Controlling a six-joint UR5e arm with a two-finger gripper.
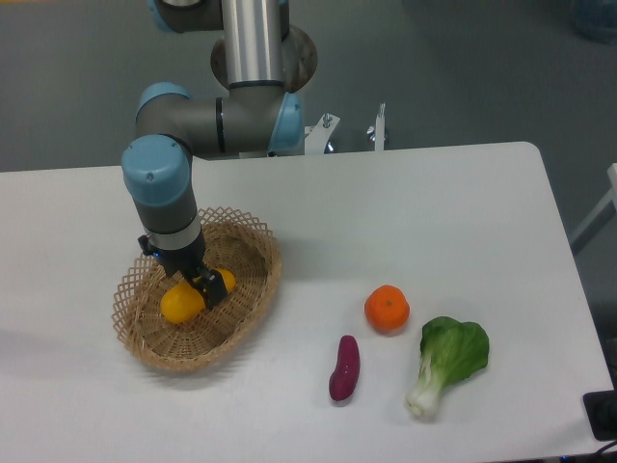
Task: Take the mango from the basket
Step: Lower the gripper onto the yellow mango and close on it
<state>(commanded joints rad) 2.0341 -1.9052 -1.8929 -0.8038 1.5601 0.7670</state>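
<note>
- On the white worktop (pixel 434 203), toward its left edge, sits one basket (pixel 253 289), an oval of tan wicker with an open lattice rim.
- One mango (pixel 181 303) lies inside the basket, left of its middle; its yellow-orange ends show on either side of the claw.
- One arm descends from the far edge, and its single claw (pixel 193 283) is down in the basket directly over the mango.
- One dark finger stands at each side of the mango's middle. Whether the fingers press the fruit or stand just clear of it cannot be told from this view.
- Near the front edge, right of the basket and well apart from it, lie three more items: one round orange tangerine (pixel 387 309), one dark purple sweet potato (pixel 344 367) and one leafy green vegetable (pixel 447 362).
- Count on the worktop: one basket, one mango, one tangerine, one sweet potato, one green vegetable.
</note>
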